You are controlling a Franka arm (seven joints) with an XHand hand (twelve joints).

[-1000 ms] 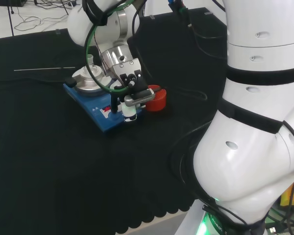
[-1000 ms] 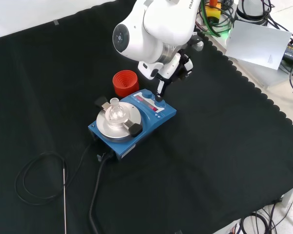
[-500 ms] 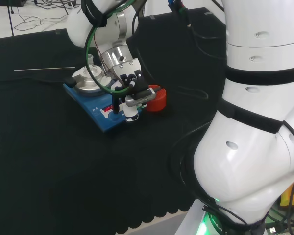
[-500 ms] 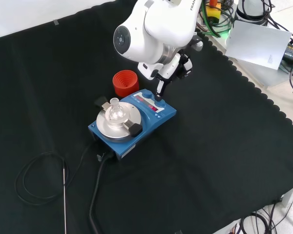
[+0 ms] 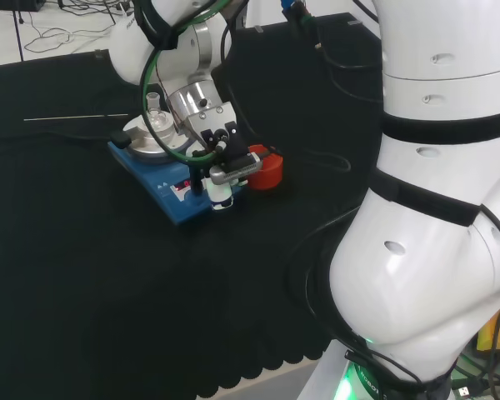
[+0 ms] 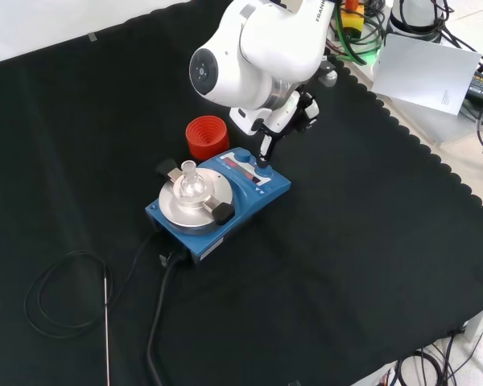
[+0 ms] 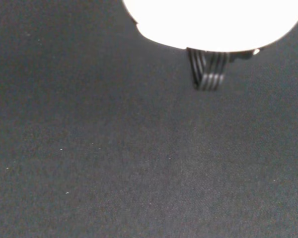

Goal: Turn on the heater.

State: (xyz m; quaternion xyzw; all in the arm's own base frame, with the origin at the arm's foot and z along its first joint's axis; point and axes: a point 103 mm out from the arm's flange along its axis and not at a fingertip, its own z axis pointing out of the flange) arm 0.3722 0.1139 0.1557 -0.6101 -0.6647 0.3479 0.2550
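The blue heater [image 6: 267, 191] stands mid-cloth with a round silver plate [image 6: 179, 211] carrying a small clear flask [image 6: 191, 183]. In the head view the heater [image 5: 161, 177] and flask [image 5: 156, 115] lie left of the arm. The hand [image 6: 288, 112] hangs over the heater's control panel, one straight finger [image 6: 263, 151] pointing down and touching the panel or just short of it near its red strip. From the head view the hand [image 5: 216, 157] sits above the panel's near corner, with a white fingertip [image 5: 221, 197] at the edge. It holds nothing. The wrist view has a blurred white part of the hand [image 7: 213, 20] over black cloth.
A red ribbed ring stand [image 6: 207, 135] sits just behind the heater, close to the hand, and appears in the head view as well [image 5: 269, 171]. A black cable [image 6: 163, 301] and a thin metal rod [image 6: 106, 330] lie on the cloth's near side. A white sheet [image 6: 431, 72] lies beyond the scalloped cloth edge.
The arm has shifted slightly left in the head view. The finger stays at the panel. The heater, flask and red ring have not moved.
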